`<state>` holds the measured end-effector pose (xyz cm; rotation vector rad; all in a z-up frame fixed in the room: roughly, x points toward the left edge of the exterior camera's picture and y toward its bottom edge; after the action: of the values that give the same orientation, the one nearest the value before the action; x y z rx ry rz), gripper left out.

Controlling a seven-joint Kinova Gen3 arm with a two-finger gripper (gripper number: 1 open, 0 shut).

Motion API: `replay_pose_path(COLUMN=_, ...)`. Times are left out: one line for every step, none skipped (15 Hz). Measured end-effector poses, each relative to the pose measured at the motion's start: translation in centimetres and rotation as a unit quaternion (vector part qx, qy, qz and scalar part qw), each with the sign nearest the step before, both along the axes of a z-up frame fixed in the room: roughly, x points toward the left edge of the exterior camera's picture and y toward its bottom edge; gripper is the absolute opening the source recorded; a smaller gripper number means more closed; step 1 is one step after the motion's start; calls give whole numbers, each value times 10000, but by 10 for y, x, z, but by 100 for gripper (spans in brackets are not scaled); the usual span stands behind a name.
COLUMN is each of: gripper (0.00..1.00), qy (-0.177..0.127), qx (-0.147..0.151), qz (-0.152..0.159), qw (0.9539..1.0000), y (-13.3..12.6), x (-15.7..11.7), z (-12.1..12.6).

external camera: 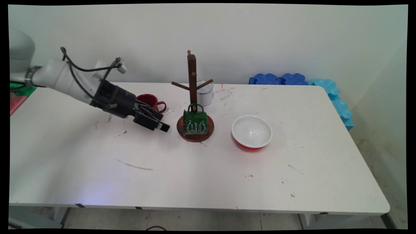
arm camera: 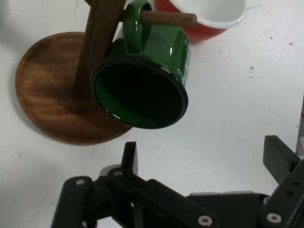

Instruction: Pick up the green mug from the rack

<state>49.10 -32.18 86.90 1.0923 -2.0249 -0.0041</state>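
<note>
Scuffed white table (external camera: 195,169), glossy green mug (external camera: 195,123)

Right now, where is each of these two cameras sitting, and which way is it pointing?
Main view: stands above the table's near side, looking down across it at the back wall; shows the white arm and its gripper.
Hand view: rides on the hand, looking along the open fingers at the green mug hung on the wooden mug stand.
Shared: both show the mug, the stand and the red bowl.
</note>
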Motion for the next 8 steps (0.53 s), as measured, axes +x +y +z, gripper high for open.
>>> replay_pose_path(gripper=100, qy=1, qx=2, qz=-8, qw=10000, y=-3, x=-4, z=-5)
replay_pose_path(gripper=100, qy=1, qx=-1, qz=-16, qw=10000, y=-5, x=-8, z=-9)
replay_pose_path(gripper=100, qy=1, qx=-2, qz=-20, qw=10000, y=-6, x=-10, z=-11)
replay_pose_path(gripper=100, qy=1, qx=-3, qz=-29, qw=10000, y=-8, x=-13, z=-15)
replay_pose_path(gripper=100, qy=0, qx=-7, qz=-38, qw=10000, y=-11, x=-17, z=-19)
replay_pose_path(gripper=100, qy=-2, qx=-9, qz=-47, qw=10000, y=-13, x=-21, z=-23)
replay_pose_path(gripper=100, qy=-5, qx=-13, qz=-54, qw=10000, y=-15, x=-24, z=-26)
replay_pose_path(gripper=100, qy=-9, qx=-14, qz=-64, qw=10000, y=-17, x=-27, z=-30)
